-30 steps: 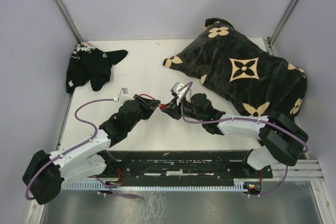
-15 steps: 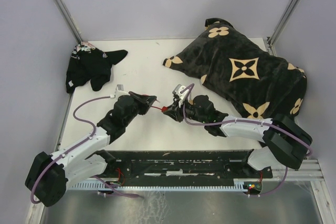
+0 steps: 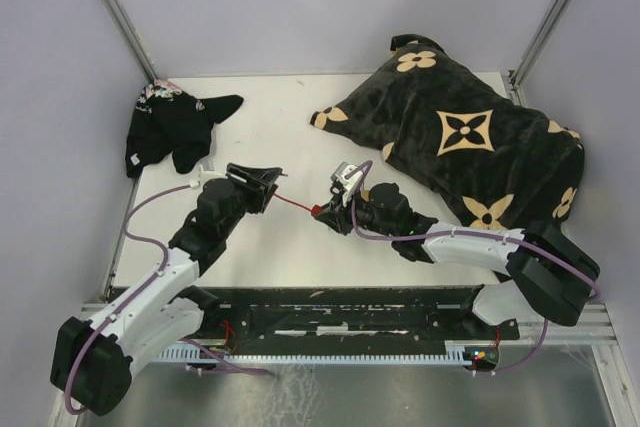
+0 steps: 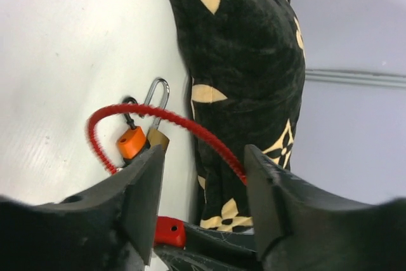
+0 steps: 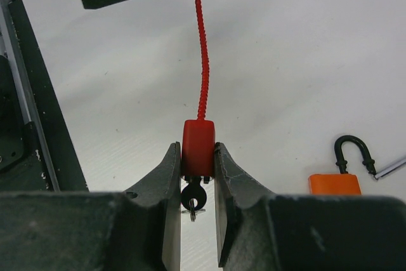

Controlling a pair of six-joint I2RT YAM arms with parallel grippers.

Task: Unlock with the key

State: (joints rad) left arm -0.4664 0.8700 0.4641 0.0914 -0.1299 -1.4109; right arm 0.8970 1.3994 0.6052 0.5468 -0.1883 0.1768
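Pinching the red lock [image 5: 198, 134] (key [image 5: 192, 202] just below) is the right gripper [image 5: 198, 152].

Right wrist view: the small dark key [image 5: 192, 198] beneath the red plastic lock body [image 5: 198, 136] is partly masked by the fingers of the right gripper [image 5: 197, 153], whose housing cuts off the lower edge of the orange padlock [image 5: 334, 184]. Left wrist view: one finger of the left gripper [image 4: 203, 157] covers part of the brass padlock [image 4: 158, 138], and the red coiled cable [image 4: 190, 128] runs out of sight behind the other finger.

White arms [image 3: 465, 245], black joints [image 3: 545, 277] and black pincers [image 5: 197, 147], purple cables [image 3: 127, 230] looping alongside each.
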